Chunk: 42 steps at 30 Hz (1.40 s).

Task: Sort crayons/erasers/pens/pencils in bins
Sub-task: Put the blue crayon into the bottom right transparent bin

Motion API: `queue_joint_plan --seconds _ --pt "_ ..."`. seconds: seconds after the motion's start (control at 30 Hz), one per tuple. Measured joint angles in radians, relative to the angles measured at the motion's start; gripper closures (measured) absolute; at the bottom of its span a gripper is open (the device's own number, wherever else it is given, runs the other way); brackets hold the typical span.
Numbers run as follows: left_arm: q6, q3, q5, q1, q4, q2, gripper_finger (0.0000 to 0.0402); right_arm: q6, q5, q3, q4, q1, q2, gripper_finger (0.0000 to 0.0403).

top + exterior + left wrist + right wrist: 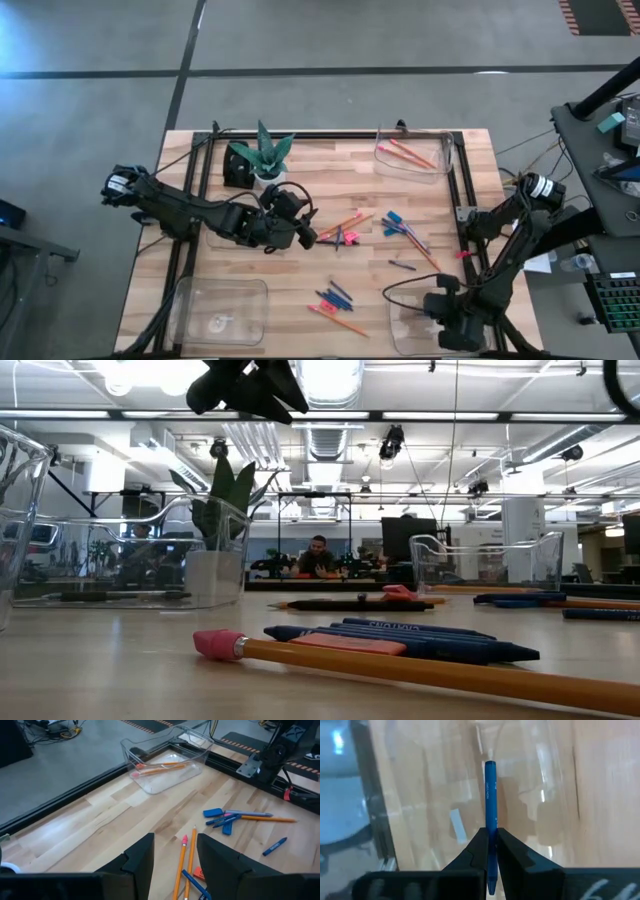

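My right gripper is pinched on a blue crayon, held over the bin at the table's five o'clock corner. Through my wrist camera the crayon runs straight out between my fingers, with clear plastic and wood grain beneath it. The step in hand, as I judge it, is the drop. To do it well I should keep the crayon's whole length inside the bin's walls, lower until it is near the floor, then part my fingers slowly so it does not bounce or roll over the shallow rim. I cannot tell from here how near the tip is to the wall, so I would favour the middle of the bin.

My left gripper hangs spread and empty over the table's centre, pointed at two pencils lying side by side just beyond my fingers. Further off toward three o'clock lie blue crayons and two blue erasers in a loose heap. The bin at one o'clock already holds pencils, so those two belong there. More sticks lie at six o'clock.
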Motion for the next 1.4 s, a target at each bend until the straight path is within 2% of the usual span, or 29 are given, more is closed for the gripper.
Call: queue_joint_plan --seconds 0.3,0.47,0.6,0.87,1.03,1.4 --pt "0.007 0.0 0.009 0.0 -0.003 0.0 0.0265 0.325 0.014 0.0 -0.054 -0.004 0.037 0.0385" --pt "0.008 0.0 0.039 0.0 -0.007 0.0 0.0265 0.396 -0.003 0.0 -0.063 -0.003 0.038 0.0385" --pt "0.008 0.0 0.039 0.0 -0.009 0.0 0.0265 0.368 0.001 -0.001 -0.059 -0.01 0.038 0.0385" --pt "0.05 0.0 0.038 0.0 -0.008 0.0 0.0265 0.165 0.027 -0.002 -0.051 -0.01 0.041 0.0385" --pt "0.05 0.0 0.042 0.0 -0.008 0.0 0.0265 0.123 0.029 -0.002 -0.051 -0.01 0.041 0.0384" --pt "0.05 0.0 0.042 0.0 -0.008 0.0 0.0265 0.057 0.03 -0.002 -0.053 -0.01 0.041 0.0344"
